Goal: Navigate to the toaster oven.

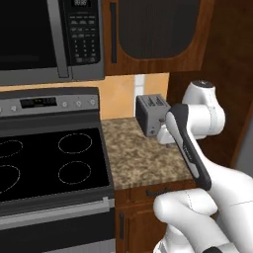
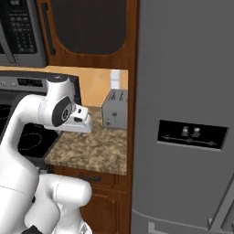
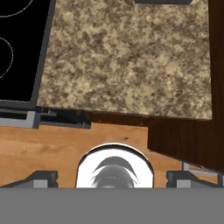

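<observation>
The toaster oven is out of view. My gripper [image 3: 113,178] hangs above the front edge of a speckled granite counter [image 3: 127,61], pointing down at it. Its two dark fingertips [image 3: 41,178] stand wide apart, so it is open with nothing between them. From the base cameras the white hand [image 1: 164,132] [image 2: 80,121] floats over that counter, just in front of a small grey two-slot toaster [image 1: 150,113] [image 2: 114,109].
A black glass-top stove [image 1: 49,158] stands left of the counter, with a black-and-steel microwave [image 1: 39,34] above it. A tall grey fridge [image 2: 183,114] walls off the right side. Dark wood cabinets [image 1: 153,29] hang overhead, and wooden floor [image 3: 65,144] lies below the counter edge.
</observation>
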Robot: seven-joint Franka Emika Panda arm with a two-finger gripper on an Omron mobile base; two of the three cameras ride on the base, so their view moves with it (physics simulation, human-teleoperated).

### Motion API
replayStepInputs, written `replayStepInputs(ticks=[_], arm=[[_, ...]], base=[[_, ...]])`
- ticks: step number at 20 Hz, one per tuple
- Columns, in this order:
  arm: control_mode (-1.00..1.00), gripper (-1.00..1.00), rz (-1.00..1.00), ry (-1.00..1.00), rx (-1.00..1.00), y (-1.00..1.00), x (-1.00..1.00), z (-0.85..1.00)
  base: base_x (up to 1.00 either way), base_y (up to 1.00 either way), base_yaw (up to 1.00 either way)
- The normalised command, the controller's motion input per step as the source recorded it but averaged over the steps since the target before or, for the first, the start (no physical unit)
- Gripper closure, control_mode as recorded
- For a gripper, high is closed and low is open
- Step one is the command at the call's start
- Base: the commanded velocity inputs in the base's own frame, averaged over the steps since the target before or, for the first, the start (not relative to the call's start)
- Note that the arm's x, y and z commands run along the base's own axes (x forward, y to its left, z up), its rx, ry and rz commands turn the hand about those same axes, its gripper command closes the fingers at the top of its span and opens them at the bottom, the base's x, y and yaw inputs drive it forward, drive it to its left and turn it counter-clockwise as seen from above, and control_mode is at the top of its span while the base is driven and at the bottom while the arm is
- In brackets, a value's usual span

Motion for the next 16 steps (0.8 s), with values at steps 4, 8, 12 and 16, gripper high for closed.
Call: replayStepInputs(ticks=[4, 8, 12, 16], arm=[[1.0, -1.0, 0.0, 0.0, 0.0, 0.0, 0.0, 0.0], [1.0, -1.0, 0.0, 0.0, 0.0, 0.0, 0.0, 0.0], [1.0, -1.0, 0.0, 0.0, 0.0, 0.0, 0.0, 0.0], [1.0, -1.0, 0.0, 0.0, 0.0, 0.0, 0.0, 0.0]], base=[[-0.1, 0.42, -0.36], [-0.24, 0.72, -0.23], [-0.18, 0.83, 0.31], [0.0, 0.43, 0.85]])
